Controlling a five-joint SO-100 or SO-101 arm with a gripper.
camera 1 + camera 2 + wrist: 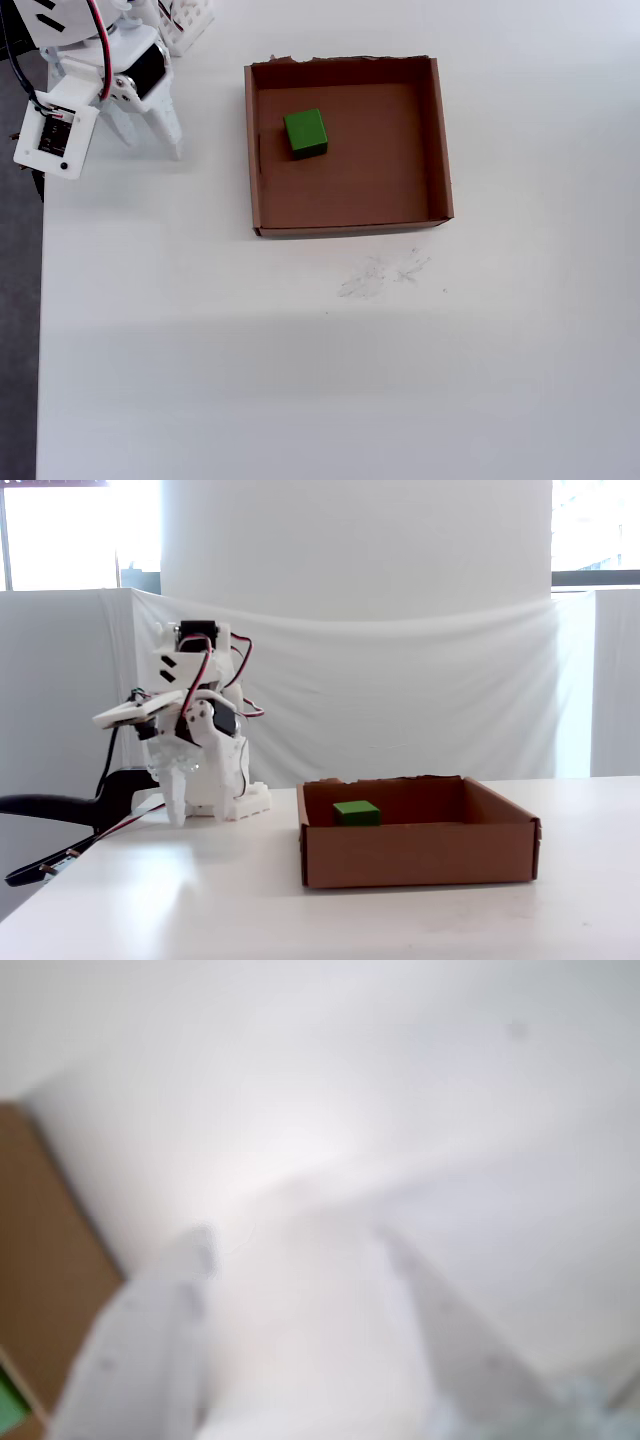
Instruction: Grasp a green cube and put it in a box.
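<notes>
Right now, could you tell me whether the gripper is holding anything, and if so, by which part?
Nothing is held. The gripper is empty, off to the left of the box in the overhead view, and the cube sits inside the box.

Overhead looks down; fixed faces side-on; both share box (440, 140).

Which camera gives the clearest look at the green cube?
The overhead view: the cube lies unobstructed inside the box. The fixed view shows only its top above the wall; the wrist view catches a blurry green sliver.
</notes>
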